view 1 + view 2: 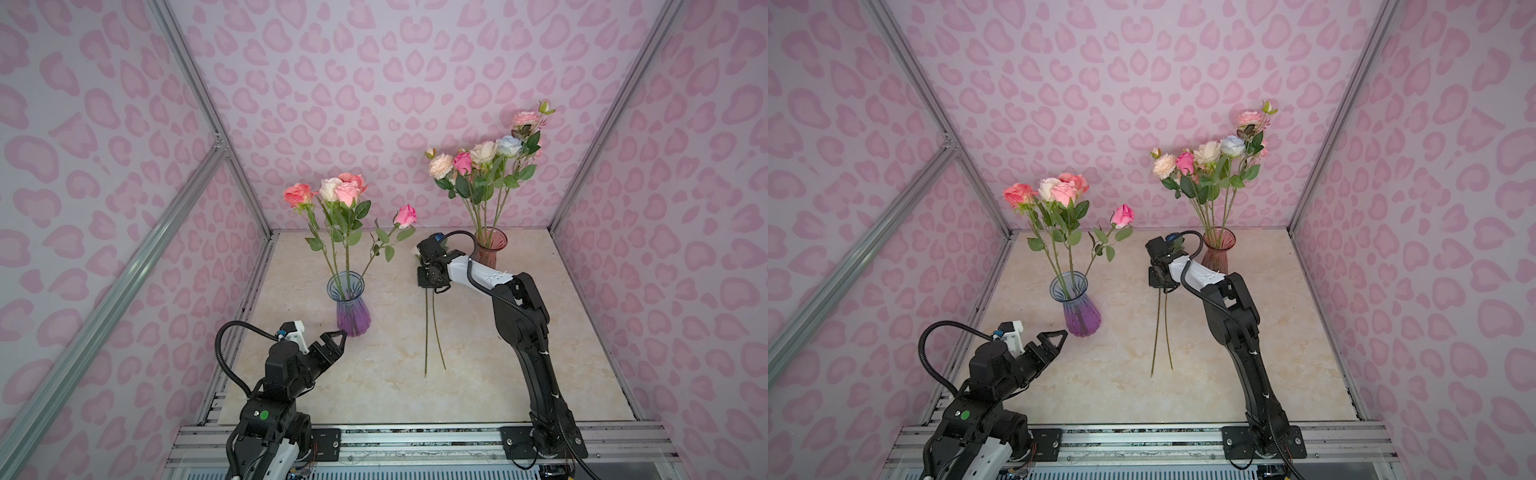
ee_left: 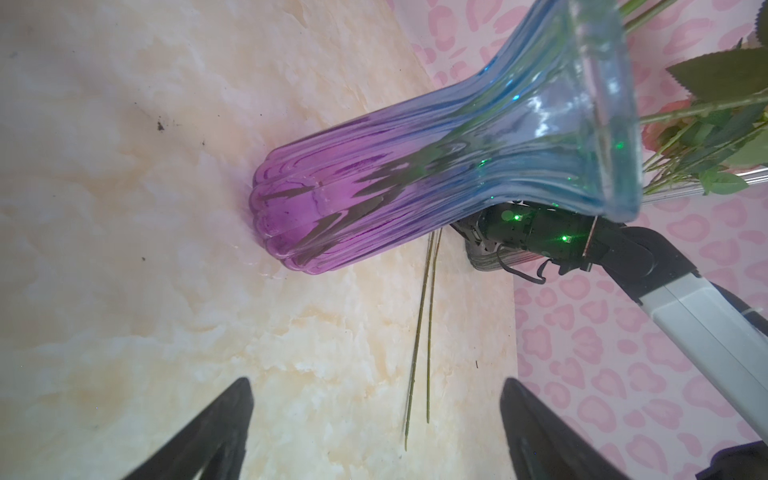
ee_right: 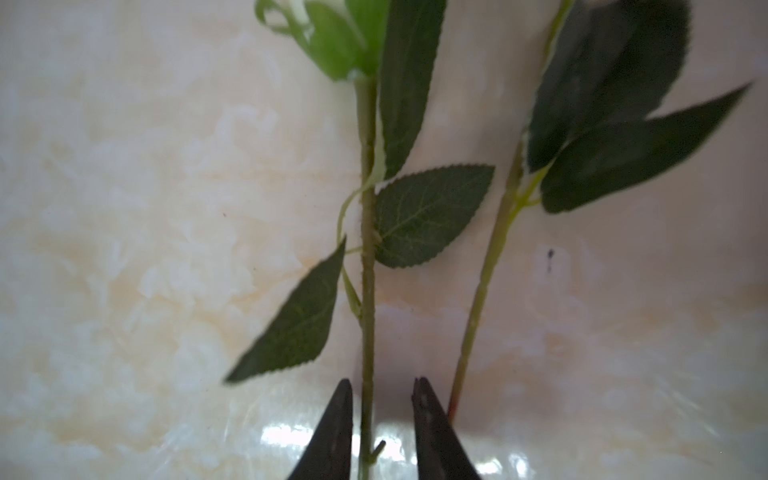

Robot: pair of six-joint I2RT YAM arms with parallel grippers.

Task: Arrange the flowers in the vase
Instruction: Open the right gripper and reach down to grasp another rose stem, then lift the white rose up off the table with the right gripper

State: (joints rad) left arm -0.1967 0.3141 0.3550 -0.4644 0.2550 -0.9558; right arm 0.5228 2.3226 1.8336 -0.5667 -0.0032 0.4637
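On table (image 1: 374,395), right claw (image 3: 382,382) narrow, straddling loose rose stem (image 3: 368,249), unclamped; left claw (image 2: 376,380) wide beside purple vase (image 2: 353,199). Next: pinch, lift.

A ribbed glass vase (image 1: 352,305), blue at the flared mouth and purple at the base, is seen upright left of the table's (image 1: 540,374) middle. Five roses (image 1: 337,192) in pink, coral and cream are held in it, with one pink rose (image 1: 405,216) leaning out to the right. A pink glass vase (image 1: 493,251) is placed upright near the back edge, right of the middle. It is filled with a bunch (image 1: 484,160) of peach, pink, cream and pale blue roses. Two loose stems (image 1: 426,332) are laid side by side at the table's middle, cut ends towards the front edge, heads hidden.
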